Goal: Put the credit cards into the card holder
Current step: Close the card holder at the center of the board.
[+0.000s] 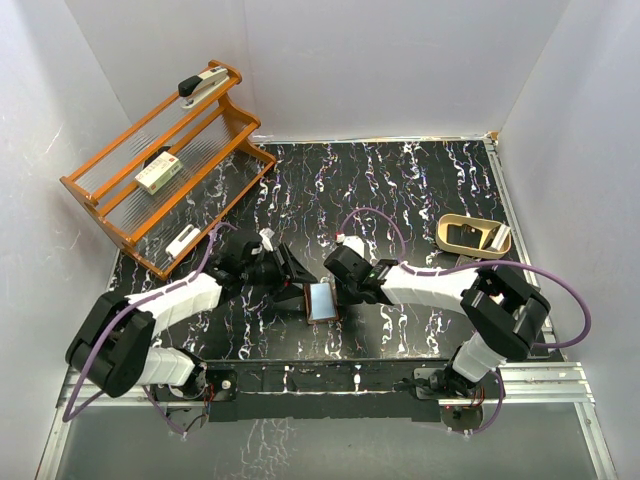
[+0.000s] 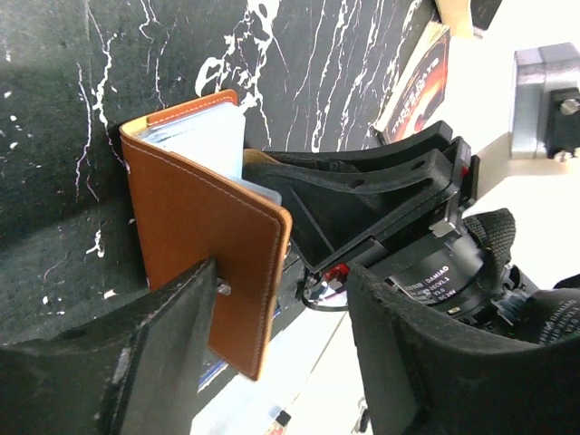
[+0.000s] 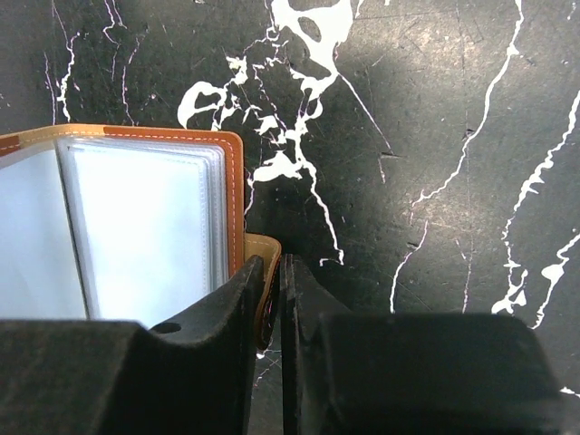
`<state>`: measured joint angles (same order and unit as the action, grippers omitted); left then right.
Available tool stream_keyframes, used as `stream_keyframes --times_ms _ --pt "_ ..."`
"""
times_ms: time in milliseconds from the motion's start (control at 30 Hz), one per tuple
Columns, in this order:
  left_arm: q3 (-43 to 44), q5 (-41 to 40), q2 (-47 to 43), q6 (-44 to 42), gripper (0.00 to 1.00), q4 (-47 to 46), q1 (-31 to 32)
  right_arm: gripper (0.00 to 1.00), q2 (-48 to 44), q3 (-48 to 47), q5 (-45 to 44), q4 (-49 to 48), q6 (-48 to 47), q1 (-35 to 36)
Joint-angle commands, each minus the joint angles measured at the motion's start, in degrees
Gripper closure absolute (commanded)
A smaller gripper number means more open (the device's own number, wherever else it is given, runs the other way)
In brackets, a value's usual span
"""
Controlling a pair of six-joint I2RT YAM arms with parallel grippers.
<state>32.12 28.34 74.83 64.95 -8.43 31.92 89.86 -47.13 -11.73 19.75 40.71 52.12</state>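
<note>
The card holder (image 1: 322, 300) is a brown leather bifold, standing open on the black marbled table between my two grippers. Its pale clear pockets (image 3: 136, 227) face the right wrist camera; I cannot tell whether they hold credit cards. No loose credit card shows clearly. My right gripper (image 3: 276, 267) is shut on the holder's little snap tab (image 3: 265, 258) and sits at the holder's right in the top view (image 1: 347, 288). My left gripper (image 2: 283, 281) is open. The holder's brown cover (image 2: 208, 227) leans against its left finger (image 2: 145, 353). In the top view the left gripper (image 1: 292, 268) is at the holder's upper left.
An orange rack (image 1: 100, 205) stands at the back left with a white-and-green box (image 1: 158, 172) and a stapler-like tool (image 1: 202, 84) on it. A tan curved object (image 1: 473, 235) lies at the right. A dark lettered book (image 2: 419, 77) lies beyond the right gripper.
</note>
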Motion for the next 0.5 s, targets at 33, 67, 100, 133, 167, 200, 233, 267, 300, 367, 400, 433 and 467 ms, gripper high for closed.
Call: stream_keyframes --times_ms 33,67,100,133,167,200,233,267,300,367,400,433,467 --pt "0.1 3.9 2.8 1.0 0.46 -5.7 1.3 0.84 -0.5 0.9 1.3 0.7 0.9 0.7" --pt "0.5 3.9 3.2 0.6 0.46 -6.0 1.5 0.81 -0.9 0.7 1.0 1.1 0.7 0.7" --pt "1.2 3.7 3.4 -0.1 0.45 -5.7 1.6 0.79 -1.4 0.6 0.7 1.5 0.7 0.6" --pt "2.1 3.6 4.8 -1.1 0.42 -4.9 1.8 0.78 -1.9 0.4 0.6 1.8 0.5 0.6" --pt "3.0 3.2 5.6 -2.3 0.39 -3.5 2.0 0.77 -2.3 0.2 0.3 2.4 0.3 0.6" --pt "4.0 2.7 6.2 -3.6 0.38 -2.2 2.2 0.76 -2.8 0.1 0.1 2.8 0.2 0.6" --pt "4.6 2.2 6.6 -4.5 0.38 -1.2 2.3 0.76 -3.4 0.0 0.0 3.4 0.2 0.6" --pt "5.0 1.9 7.0 -5.2 0.38 -0.4 2.4 0.75 -4.1 0.1 -0.2 3.7 0.2 0.7" --pt "5.2 1.7 7.6 -5.7 0.38 -0.2 2.4 0.74 -5.0 0.2 -0.4 4.0 0.3 0.7" --pt "5.7 1.5 8.5 -6.5 0.39 0.0 2.4 0.73 -7.0 0.2 -0.9 4.9 0.3 0.6" --pt "6.0 1.7 9.0 -6.8 0.39 0.1 2.4 0.73 -8.1 0.2 -1.3 5.4 0.2 0.6" --pt "6.4 1.9 9.7 -7.1 0.39 0.3 2.4 0.73 -9.1 0.1 -1.8 5.8 0.1 0.6" --pt "6.8 2.1 10.2 -7.4 0.39 0.8 2.4 0.73 -10.2 0.1 -2.2 6.4 0.0 0.6"
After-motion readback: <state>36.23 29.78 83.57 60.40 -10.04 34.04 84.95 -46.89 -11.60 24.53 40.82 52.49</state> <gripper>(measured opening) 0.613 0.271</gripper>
